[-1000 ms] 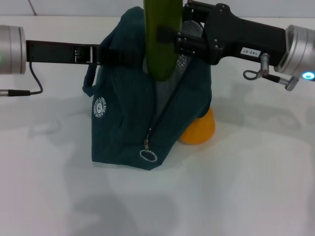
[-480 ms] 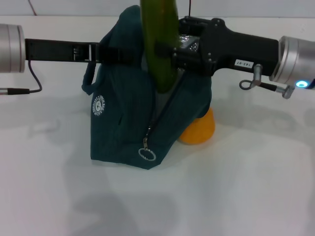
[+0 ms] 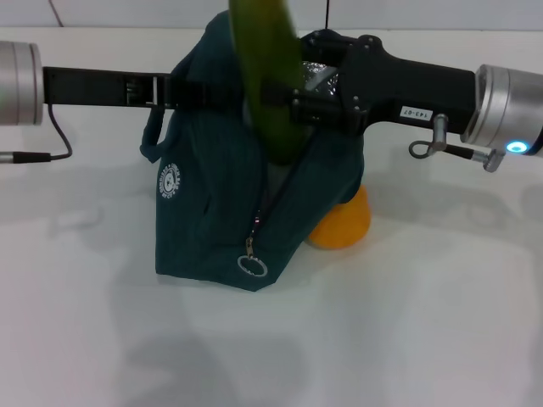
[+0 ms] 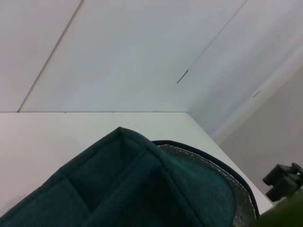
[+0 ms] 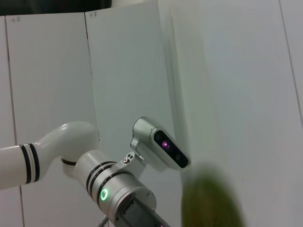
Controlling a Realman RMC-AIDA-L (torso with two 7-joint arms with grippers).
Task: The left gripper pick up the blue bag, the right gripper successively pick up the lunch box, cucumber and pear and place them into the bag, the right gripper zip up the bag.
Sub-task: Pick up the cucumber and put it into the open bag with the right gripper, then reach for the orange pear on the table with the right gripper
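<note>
Left claw (image 3: 199, 91) gripped the blue bag (image 3: 212, 203) rim to keep its mouth open while right claw (image 3: 293, 95), letting go of the cucumber (image 3: 265, 80), lowered it endwise inside.

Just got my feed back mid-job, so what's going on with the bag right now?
The right gripper is letting go of the cucumber, its lower end going into the open top of the blue bag. The left gripper holds the bag's top edge on the other side. The pear sits on the table to the right of the bag, not yet packed.
</note>
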